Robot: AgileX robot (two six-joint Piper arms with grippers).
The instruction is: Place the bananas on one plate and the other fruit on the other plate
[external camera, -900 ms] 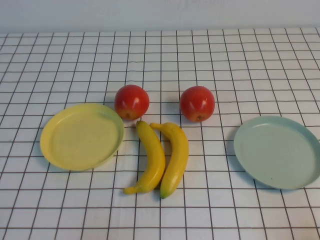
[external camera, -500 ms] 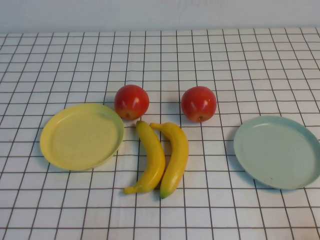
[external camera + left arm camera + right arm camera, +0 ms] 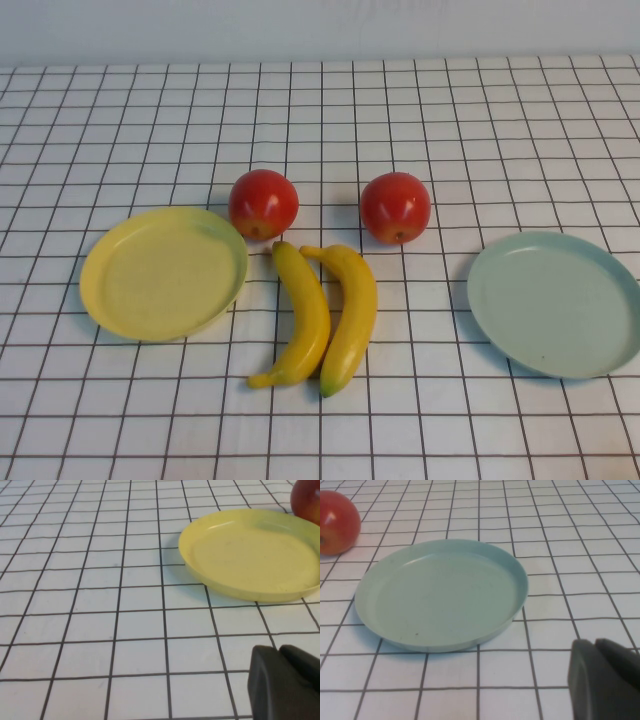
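Observation:
Two yellow bananas [image 3: 316,315] lie side by side in the middle of the table, the right one with a greenish tip. Two red apples sit just behind them, one to the left [image 3: 263,203] and one to the right [image 3: 395,207]. The empty pale yellow plate [image 3: 163,272] is on the left and shows in the left wrist view [image 3: 252,552]. The empty pale blue-green plate [image 3: 555,303] is on the right and shows in the right wrist view [image 3: 440,592]. My left gripper [image 3: 279,652] is shut and empty, short of the yellow plate. My right gripper [image 3: 594,645] is shut and empty, short of the blue-green plate. Neither arm shows in the high view.
A white cloth with a black grid [image 3: 420,120] covers the table up to a pale wall at the back. One apple's edge shows in the left wrist view [image 3: 306,500] and one apple in the right wrist view [image 3: 337,522].

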